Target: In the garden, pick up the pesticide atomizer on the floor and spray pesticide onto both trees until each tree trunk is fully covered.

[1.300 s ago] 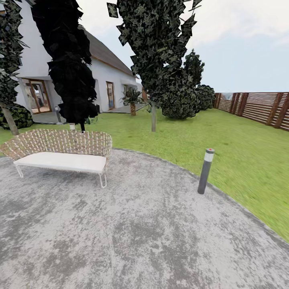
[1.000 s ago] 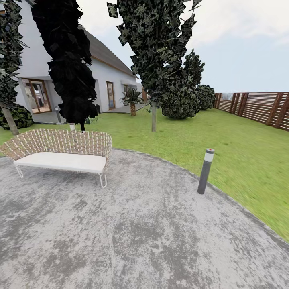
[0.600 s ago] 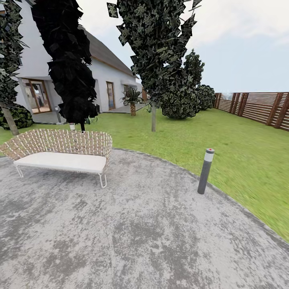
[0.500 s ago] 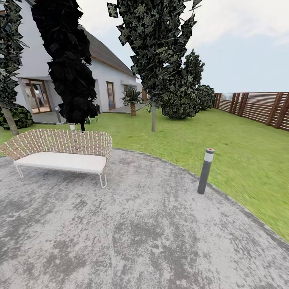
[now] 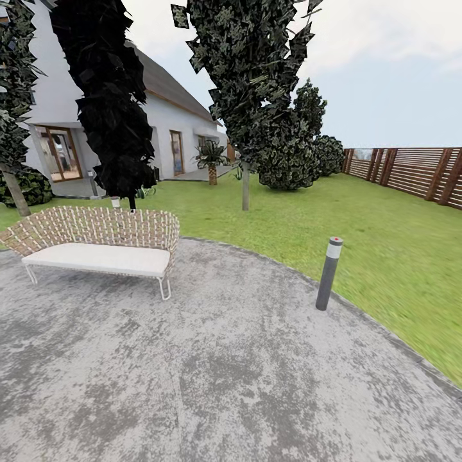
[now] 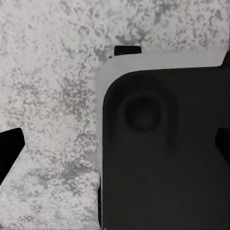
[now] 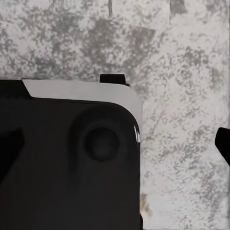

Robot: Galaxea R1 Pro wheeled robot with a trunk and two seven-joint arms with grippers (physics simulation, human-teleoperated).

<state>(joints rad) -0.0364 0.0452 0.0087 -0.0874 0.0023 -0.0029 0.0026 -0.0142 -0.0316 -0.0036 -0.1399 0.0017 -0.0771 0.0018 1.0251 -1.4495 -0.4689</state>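
Nothing has shifted over the last second: I'm parked on the grey paving [image 5: 224,385] facing a wicker sofa [image 5: 96,247] and bollard [image 5: 328,273], atomizer unsighted, both pincers' state unreadable above the robot base [image 6: 163,153], so searching remains.

I am looking at a home garden: a white house [image 5: 58,109] behind a wicker bench [image 5: 96,247] on a grey paved circle [image 5: 212,372]. Beyond the bench, lawn [image 5: 372,237] runs to a slatted wooden fence [image 5: 410,172].
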